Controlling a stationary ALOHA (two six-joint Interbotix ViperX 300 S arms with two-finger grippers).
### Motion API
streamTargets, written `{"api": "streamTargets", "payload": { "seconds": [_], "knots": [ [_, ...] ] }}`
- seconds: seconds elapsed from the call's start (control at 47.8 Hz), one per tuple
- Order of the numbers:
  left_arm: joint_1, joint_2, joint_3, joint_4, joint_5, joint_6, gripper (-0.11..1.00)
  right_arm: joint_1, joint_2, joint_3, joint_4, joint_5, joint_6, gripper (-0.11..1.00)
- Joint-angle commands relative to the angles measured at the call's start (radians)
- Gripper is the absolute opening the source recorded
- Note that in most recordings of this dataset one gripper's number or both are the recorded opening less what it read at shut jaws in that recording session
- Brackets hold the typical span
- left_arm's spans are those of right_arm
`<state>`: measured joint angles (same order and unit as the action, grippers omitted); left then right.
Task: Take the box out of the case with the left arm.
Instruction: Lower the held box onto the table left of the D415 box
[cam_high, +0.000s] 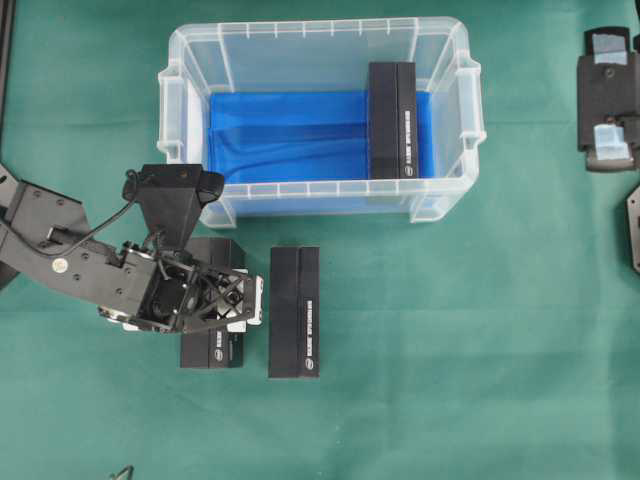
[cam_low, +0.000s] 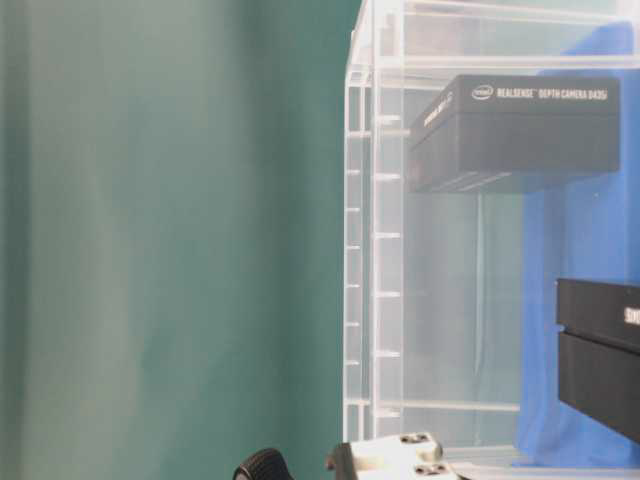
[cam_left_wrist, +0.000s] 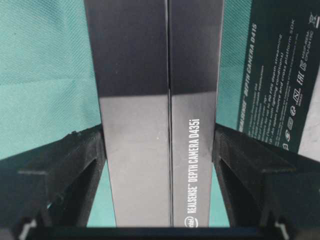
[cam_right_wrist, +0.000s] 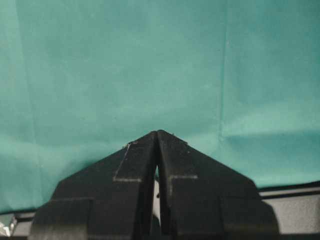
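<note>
A clear plastic case (cam_high: 318, 120) lined with a blue sheet (cam_high: 290, 135) sits near the far edge of the green-covered table (cam_high: 480, 340), with one black RealSense depth camera box (cam_high: 392, 120) standing on its long side against the case's right end. Two more such boxes lie on the table in front of the case, outside it: one (cam_high: 294, 312) just ahead of the case's front wall, the other (cam_high: 212, 345) beside it toward the left edge. The left gripper (cam_high: 245, 300) is over this leftmost box, and its wrist view shows the fingers (cam_left_wrist: 60, 170) set on either side of the box, close against its flanks; whether they press it or merely flank it cannot be told. The right gripper (cam_right_wrist: 157, 137) hangs over bare green cloth, its fingers pressed together.
</note>
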<state>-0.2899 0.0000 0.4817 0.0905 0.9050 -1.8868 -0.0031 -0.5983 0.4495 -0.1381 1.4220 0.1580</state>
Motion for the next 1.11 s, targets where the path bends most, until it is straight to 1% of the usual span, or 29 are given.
{"api": "streamTargets", "payload": {
  "seconds": [0.0,0.105,0.209,0.23,0.335,0.398,0.628,0.837,0.963,1.089],
  "knots": [
    [0.0,-0.012,-0.002,0.002,-0.026,0.003,0.63,0.002,0.0,-0.009,-0.002,-0.005,0.0,0.03],
    [-0.002,-0.012,-0.002,-0.002,-0.034,0.003,0.63,0.002,0.0,-0.009,-0.002,-0.005,0.0,0.03],
    [-0.002,-0.012,-0.002,-0.02,-0.032,0.002,0.64,0.002,0.0,-0.009,-0.002,-0.005,0.0,0.03],
    [-0.003,-0.012,-0.002,-0.021,-0.032,0.002,0.66,0.002,0.0,-0.009,-0.002,-0.005,0.0,0.03],
    [-0.005,-0.012,-0.002,-0.023,-0.032,0.002,0.87,0.002,0.0,-0.011,-0.002,-0.005,0.002,0.03],
    [-0.005,-0.012,-0.002,-0.023,-0.032,0.002,0.91,0.002,0.0,-0.009,-0.002,-0.005,0.002,0.03],
    [-0.005,-0.014,-0.002,-0.023,-0.031,0.003,0.9,0.0,0.0,-0.009,-0.002,-0.005,0.002,0.03],
    [-0.002,-0.041,-0.018,-0.023,-0.023,0.003,0.9,0.0,0.0,-0.011,-0.002,-0.005,0.0,0.03],
    [0.0,-0.061,-0.048,-0.023,0.017,0.009,0.9,0.002,0.0,-0.011,-0.003,-0.005,0.0,0.03],
    [0.0,-0.081,-0.081,-0.023,0.091,0.018,0.9,0.002,0.0,-0.011,-0.003,-0.005,0.0,0.03]
  ]
}}
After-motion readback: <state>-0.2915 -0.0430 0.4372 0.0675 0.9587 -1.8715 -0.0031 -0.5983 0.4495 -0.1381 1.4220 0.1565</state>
